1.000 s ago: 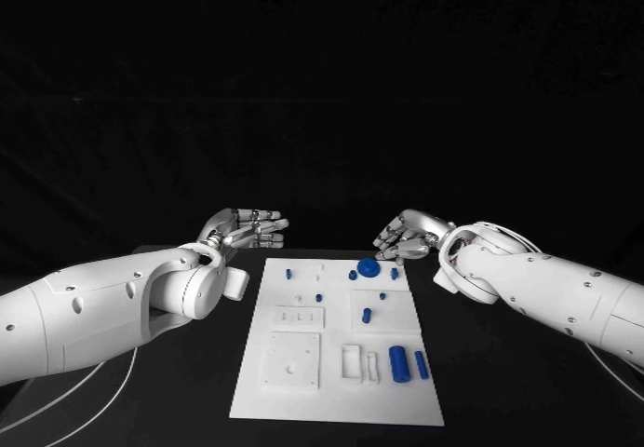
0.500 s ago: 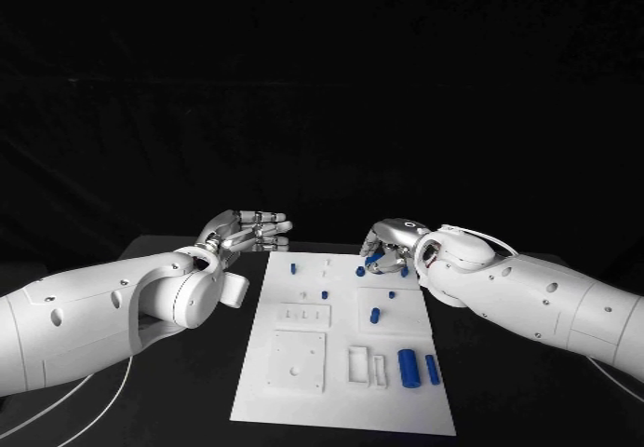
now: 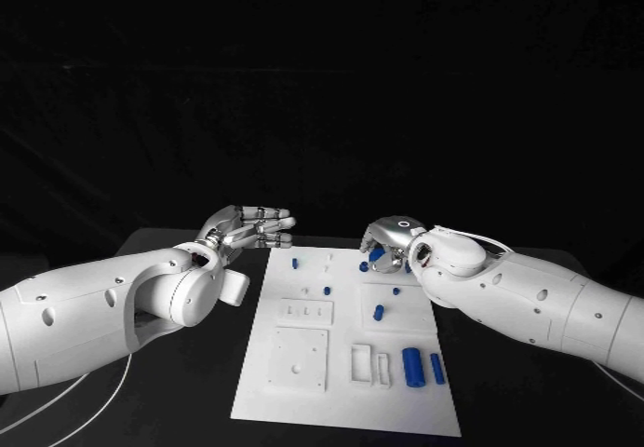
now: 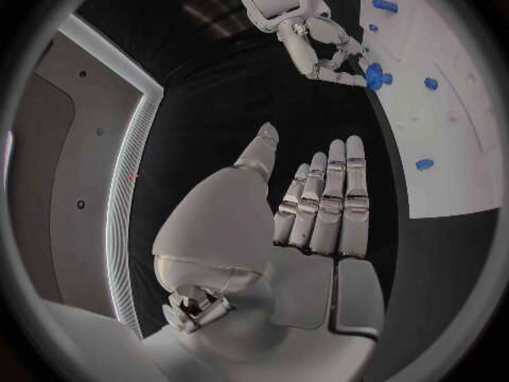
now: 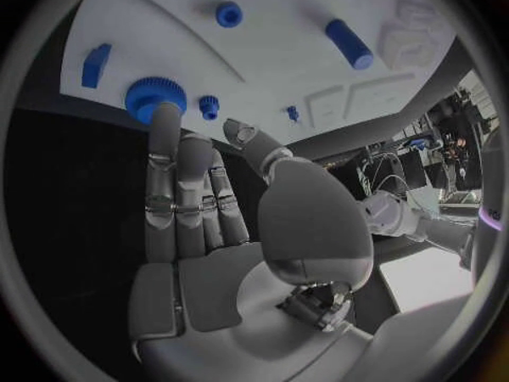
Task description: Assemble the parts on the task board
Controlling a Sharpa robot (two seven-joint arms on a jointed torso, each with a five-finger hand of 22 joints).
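The white task board (image 3: 302, 396) lies in the middle of the black table with several small blue parts on it. A blue gear (image 3: 376, 253) sits near the board's far right corner. My right hand (image 3: 392, 240) hovers over the gear with its fingers curled. In the right wrist view one fingertip (image 5: 162, 115) touches the gear (image 5: 148, 96) while the thumb stays apart from it. My left hand (image 3: 249, 227) is open with straight fingers, just left of the board's far left corner, holding nothing. The left wrist view shows the right hand (image 4: 318, 42) at the gear (image 4: 374, 76).
A blue cylinder (image 3: 412, 365) and a blue bar (image 3: 437, 364) lie at the board's near right. Small blue pegs (image 3: 379, 312) stand further up the board. White recessed blocks (image 3: 295, 358) occupy its left half. Black table surrounds the board.
My right hand has moved left over the board's far right corner and now covers part of the blue gear. The left hand has hardly moved.
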